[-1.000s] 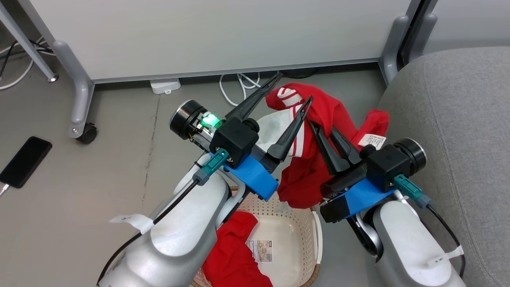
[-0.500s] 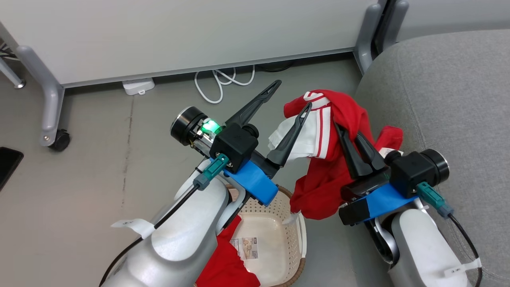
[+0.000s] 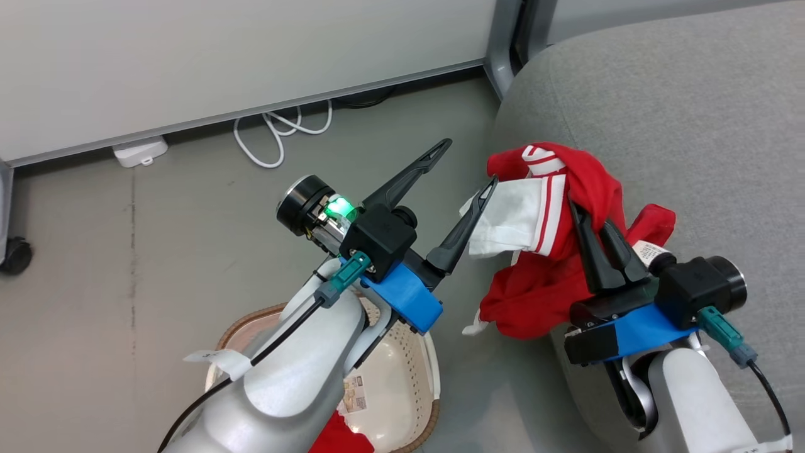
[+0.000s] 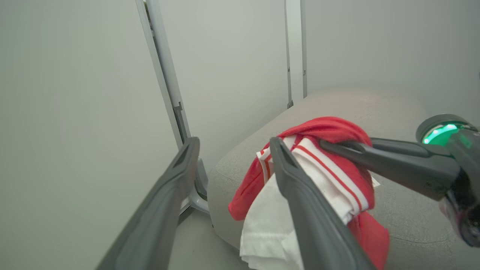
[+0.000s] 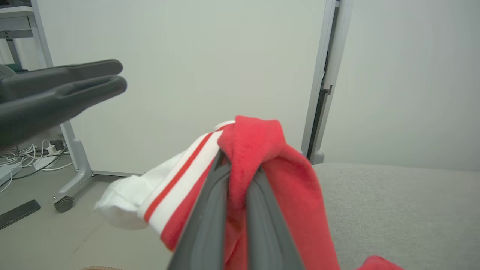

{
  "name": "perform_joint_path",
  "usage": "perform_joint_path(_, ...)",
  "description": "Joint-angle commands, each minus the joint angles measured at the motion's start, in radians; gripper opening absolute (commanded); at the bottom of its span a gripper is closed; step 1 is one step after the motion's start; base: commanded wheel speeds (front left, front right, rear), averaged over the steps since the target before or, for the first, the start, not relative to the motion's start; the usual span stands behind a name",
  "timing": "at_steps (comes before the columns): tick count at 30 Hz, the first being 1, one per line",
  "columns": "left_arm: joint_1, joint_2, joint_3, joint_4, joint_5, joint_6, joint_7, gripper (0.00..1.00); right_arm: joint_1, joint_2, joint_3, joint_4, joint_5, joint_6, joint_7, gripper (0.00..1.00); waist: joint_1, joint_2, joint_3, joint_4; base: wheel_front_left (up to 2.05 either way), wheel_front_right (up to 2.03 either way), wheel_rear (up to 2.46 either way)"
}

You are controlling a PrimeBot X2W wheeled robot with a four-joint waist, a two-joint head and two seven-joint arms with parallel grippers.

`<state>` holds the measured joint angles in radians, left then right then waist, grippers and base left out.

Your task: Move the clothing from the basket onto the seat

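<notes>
Now right hand [image 3: 588,214] clamps one red garment [image 3: 541,296], second garment [image 3: 336,437] in basket [image 3: 405,362], left hand [image 3: 470,162] spread.

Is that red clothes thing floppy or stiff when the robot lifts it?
Probably floppy: the red garment droops in folds from the right gripper, shut on a bunch of it. Likely light, since one small pinch carries it. It should slump flat on the seat, not roll.

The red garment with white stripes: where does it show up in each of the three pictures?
Head view: right of centre, the red garment hangs from the right gripper by the seat's edge.
Left wrist view: garment lower middle, in front of the seat.
Right wrist view: garment bottom centre, clamped in that gripper.
Shared landmark: the grey seat.
</notes>
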<state>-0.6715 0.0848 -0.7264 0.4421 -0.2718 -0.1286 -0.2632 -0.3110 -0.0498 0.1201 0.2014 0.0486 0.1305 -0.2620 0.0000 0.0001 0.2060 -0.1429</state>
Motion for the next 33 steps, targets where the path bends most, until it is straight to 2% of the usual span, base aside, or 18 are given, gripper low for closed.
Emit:
perform_joint_path(1, -0.004, 0.005, -0.002, 0.003, 0.0, 0.0, -0.003, 1.0, 0.015, -0.001, -0.005, -0.01, 0.01, 0.001, -0.005, 0.0, 0.0, -0.0001, 0.008, -0.026, 0.0, 0.0, 0.0)
perform_joint_path(11, -0.014, 0.009, -0.035, 0.011, -0.009, -0.001, -0.002, 1.0, 0.065, -0.001, -0.029, -0.036, 0.035, 0.001, -0.005, 0.0, 0.0, -0.0001, 0.027, -0.125, 0.0, 0.0, 0.0)
perform_joint_path(18, -0.01, 0.008, -0.047, 0.015, -0.015, -0.001, -0.002, 1.0, 0.083, -0.001, -0.03, -0.039, 0.042, 0.001, -0.005, 0.0, 0.0, -0.0001, 0.034, -0.171, 0.0, 0.0, 0.0)
perform_joint_path(29, -0.017, 0.006, -0.05, 0.014, -0.02, -0.001, -0.002, 1.0, 0.068, -0.001, -0.049, -0.049, 0.05, 0.001, -0.005, 0.0, 0.0, -0.0001, 0.039, -0.171, 0.0, 0.0, 0.0)
perform_joint_path(33, -0.019, 0.009, -0.046, 0.009, -0.018, 0.001, -0.002, 1.0, 0.026, -0.002, -0.087, -0.065, 0.038, 0.001, -0.005, 0.0, 0.0, -0.0001, 0.047, -0.161, 0.0, 0.0, 0.0)
